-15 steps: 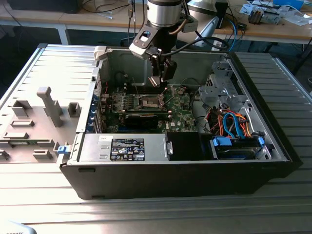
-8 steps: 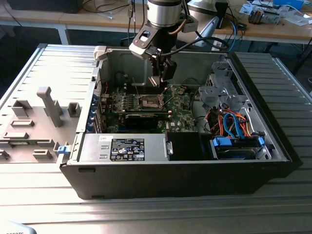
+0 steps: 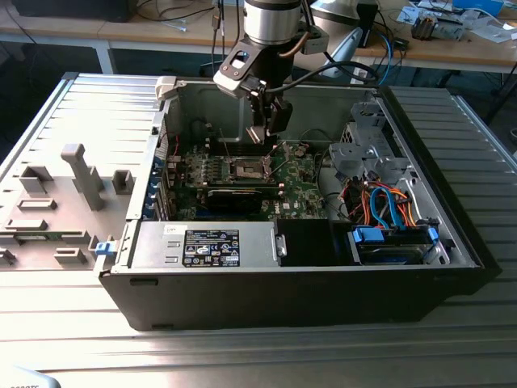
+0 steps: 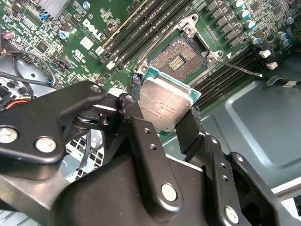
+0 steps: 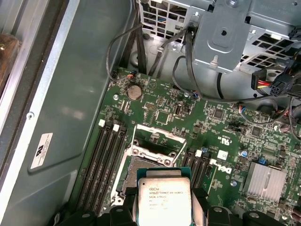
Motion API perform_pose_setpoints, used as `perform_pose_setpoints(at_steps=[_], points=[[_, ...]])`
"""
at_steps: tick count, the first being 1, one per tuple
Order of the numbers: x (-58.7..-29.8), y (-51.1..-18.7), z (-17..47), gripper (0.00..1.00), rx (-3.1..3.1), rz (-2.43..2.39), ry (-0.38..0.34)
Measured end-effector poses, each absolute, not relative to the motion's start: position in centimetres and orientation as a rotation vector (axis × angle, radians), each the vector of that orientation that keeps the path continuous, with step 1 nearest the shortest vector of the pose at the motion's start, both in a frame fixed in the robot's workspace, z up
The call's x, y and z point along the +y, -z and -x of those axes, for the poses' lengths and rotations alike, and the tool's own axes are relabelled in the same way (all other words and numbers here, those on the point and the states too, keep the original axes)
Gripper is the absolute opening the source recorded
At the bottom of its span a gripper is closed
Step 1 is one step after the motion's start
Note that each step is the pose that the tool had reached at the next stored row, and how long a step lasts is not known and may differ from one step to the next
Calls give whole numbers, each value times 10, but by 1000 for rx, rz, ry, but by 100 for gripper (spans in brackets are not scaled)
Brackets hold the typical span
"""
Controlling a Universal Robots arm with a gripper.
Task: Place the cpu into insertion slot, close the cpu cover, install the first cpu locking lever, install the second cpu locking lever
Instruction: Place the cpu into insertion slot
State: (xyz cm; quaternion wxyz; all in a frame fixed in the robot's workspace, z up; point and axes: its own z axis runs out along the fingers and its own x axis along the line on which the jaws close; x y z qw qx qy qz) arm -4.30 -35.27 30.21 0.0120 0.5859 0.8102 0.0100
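Near the exterior view's upper middle the gripper [image 3: 269,121] clamps the cpu [image 4: 165,104] by its edges just above the bare insertion slot [image 4: 181,59], whose cpu cover [image 5: 157,131] seems swung open to admit it

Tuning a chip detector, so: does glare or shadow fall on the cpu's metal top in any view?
Second wrist view: the cpu, held in the gripper, has a mild pale sheen, nothing washed out. First wrist view: its top is evenly lit, markings visible. Exterior view: the motherboard lies in shade, dimmer than the ribbed metal surface.
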Motion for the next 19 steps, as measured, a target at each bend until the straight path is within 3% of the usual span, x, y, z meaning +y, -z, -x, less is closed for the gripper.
perform_pose_setpoints(at_steps=[19], points=[[-353, -302, 43, 55, 2507, -1852, -31]])
